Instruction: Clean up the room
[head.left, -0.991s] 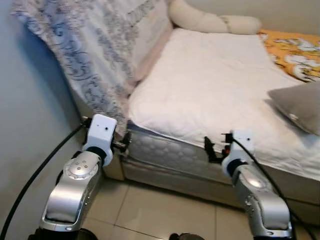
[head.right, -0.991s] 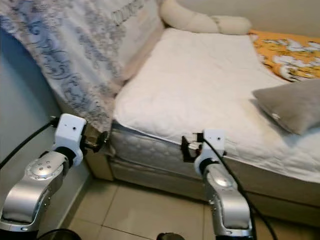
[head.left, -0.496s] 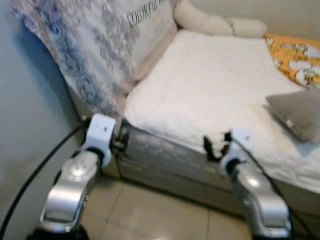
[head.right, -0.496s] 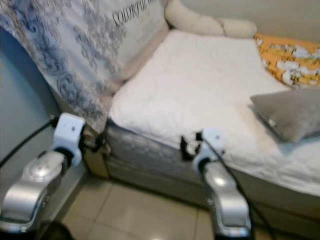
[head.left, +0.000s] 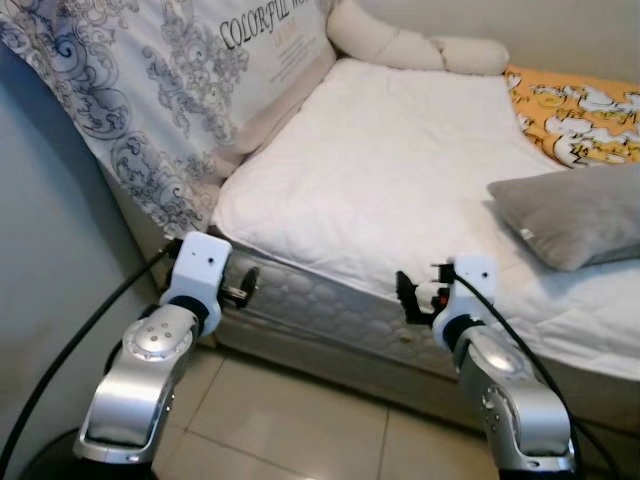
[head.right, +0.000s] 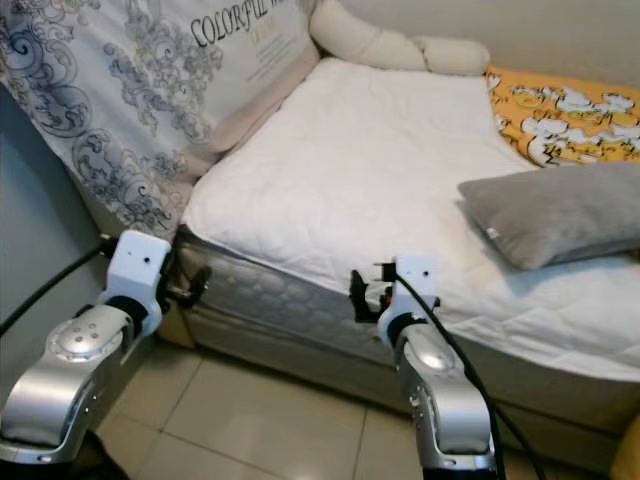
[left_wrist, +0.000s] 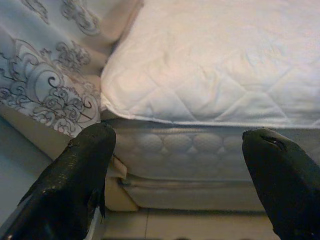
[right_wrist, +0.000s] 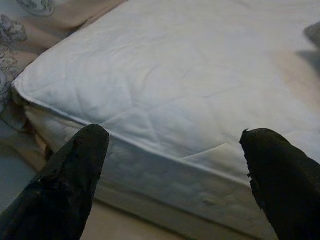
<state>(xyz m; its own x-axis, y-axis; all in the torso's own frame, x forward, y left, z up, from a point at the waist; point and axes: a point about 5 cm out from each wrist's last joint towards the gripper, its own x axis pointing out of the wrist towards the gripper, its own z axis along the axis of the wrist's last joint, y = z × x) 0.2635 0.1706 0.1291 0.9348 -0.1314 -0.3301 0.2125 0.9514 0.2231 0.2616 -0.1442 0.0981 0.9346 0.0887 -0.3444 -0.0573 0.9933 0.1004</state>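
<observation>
- Facing the bed (head.left: 400, 170): white quilted cover over the mattress, mattress side showing below along the near edge, tiled floor (head.left: 290, 420) underneath.
- Large patterned cushion/headboard cover (head.left: 150, 90), grey scrollwork w/ "COLORFUL" lettering, leans against the wall on the robot's left, touching the bed's left edge.
- Grey pillow (head.left: 565, 215) lies on the bed's right part, near the front edge, tilted a bit.
- Orange patterned blanket (head.left: 580, 110) at far right of the bed, behind the grey pillow, touching it.
- Cream bolster pillow (head.left: 410, 45) along the far end of the bed by the wall.
- Left arm raised in front of the bed's near-left corner; left tool (left_wrist: 180, 165) has its fingers (left_wrist: 75, 185) spread wide, nothing between them, pointing at the mattress corner.
- Right arm raised before the mattress front edge, approx. mid-bed; right tool (right_wrist: 175, 175) also spread wide, holding nothing, aimed at the cover's edge; grey pillow off to its right.
- Black cable (head.left: 70, 340) runs along the left arm by the wall.
</observation>
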